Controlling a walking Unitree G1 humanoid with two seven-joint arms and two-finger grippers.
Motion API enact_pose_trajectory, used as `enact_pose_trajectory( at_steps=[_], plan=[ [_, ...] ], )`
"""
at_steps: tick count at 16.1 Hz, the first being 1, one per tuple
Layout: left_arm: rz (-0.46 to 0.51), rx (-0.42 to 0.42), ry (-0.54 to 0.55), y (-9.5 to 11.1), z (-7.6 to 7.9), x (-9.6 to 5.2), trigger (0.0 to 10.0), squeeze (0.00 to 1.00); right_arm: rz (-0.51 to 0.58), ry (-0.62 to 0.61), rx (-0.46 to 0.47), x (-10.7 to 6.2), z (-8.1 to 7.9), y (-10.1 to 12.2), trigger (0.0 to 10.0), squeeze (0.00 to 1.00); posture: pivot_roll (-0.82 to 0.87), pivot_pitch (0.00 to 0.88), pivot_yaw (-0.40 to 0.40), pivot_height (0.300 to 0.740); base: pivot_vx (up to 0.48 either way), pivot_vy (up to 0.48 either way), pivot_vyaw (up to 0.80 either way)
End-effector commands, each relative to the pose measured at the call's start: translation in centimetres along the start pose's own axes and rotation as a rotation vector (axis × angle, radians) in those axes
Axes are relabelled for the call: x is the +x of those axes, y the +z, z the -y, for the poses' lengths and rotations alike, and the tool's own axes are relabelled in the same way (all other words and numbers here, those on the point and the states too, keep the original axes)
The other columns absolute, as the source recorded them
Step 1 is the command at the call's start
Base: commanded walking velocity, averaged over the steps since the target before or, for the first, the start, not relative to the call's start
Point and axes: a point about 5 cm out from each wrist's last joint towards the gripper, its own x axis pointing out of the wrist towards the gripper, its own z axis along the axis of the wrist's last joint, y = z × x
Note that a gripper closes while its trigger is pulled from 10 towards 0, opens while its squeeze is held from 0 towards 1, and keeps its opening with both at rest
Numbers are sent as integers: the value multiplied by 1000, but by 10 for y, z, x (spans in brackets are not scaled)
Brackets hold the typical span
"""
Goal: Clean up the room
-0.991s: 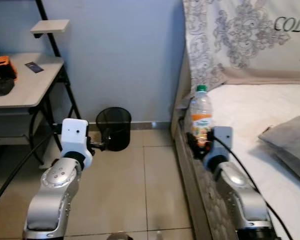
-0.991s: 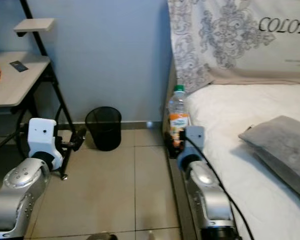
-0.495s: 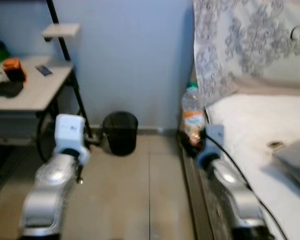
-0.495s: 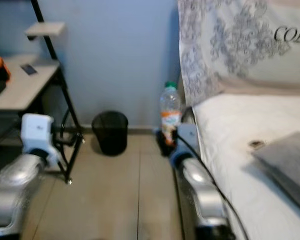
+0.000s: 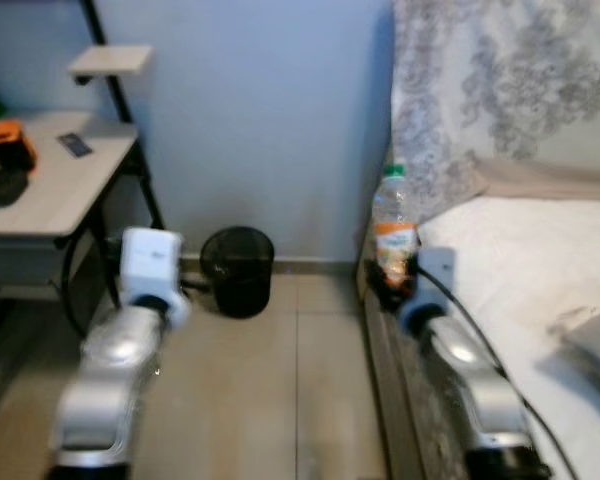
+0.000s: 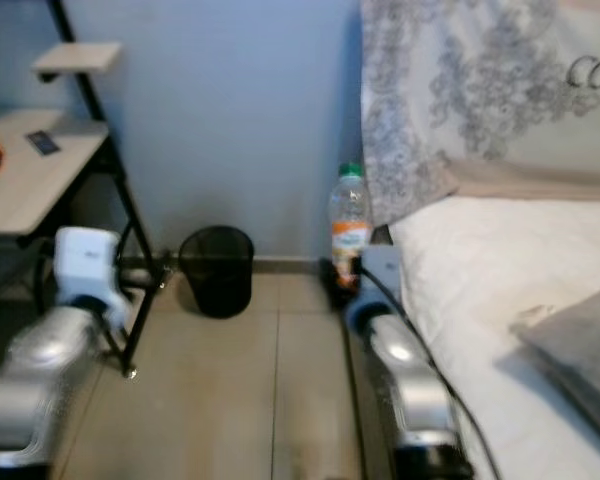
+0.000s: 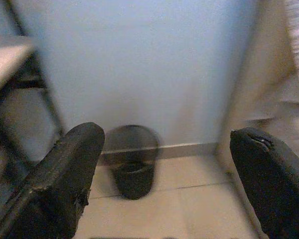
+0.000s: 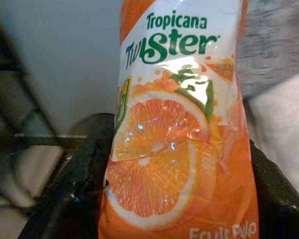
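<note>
Orange juice bottle point(image 5: 395, 228) rides upright, clamped in your right hand point(image 5: 392, 283) beside the bed point(image 5: 520, 260), bin point(image 5: 237, 270) well off by the wall. Left wrist: your left hand point(image 7: 169, 184) gapes, holding nothing. Right wrist: the glossy label point(image 8: 177, 124) looks slick, so a walking jolt could slip it.

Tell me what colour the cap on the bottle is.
Green. The bottle's cap shows best in the right eye view.

Blue wall point(image 5: 260, 120), tan tiled floor point(image 5: 270, 390), desk point(image 5: 55, 190) left, bed point(image 5: 540, 260) right.
</note>
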Motion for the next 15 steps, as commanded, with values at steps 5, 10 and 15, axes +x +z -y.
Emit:
enact_pose_trajectory(
  at_steps=[5, 10, 15],
  plan=[
    [15, 25, 24, 5, -11, 3, 10000, 0, 26, 18, -14, 5, -4, 9, 10000, 0, 1, 0, -30, 740, 322, 0, 0],
    [15, 47, 6, 5, -10, 2, 10000, 0, 19, 9, -6, 5, 0, 6, 10000, 0, 4, 0, -27, 740, 317, 0, 0],
    [17, 45, 7, 4, -10, 2, 10000, 0, 13, 12, -3, 5, -1, 4, 10000, 0, 2, 0, -25, 740, 316, 0, 0]
  ],
)
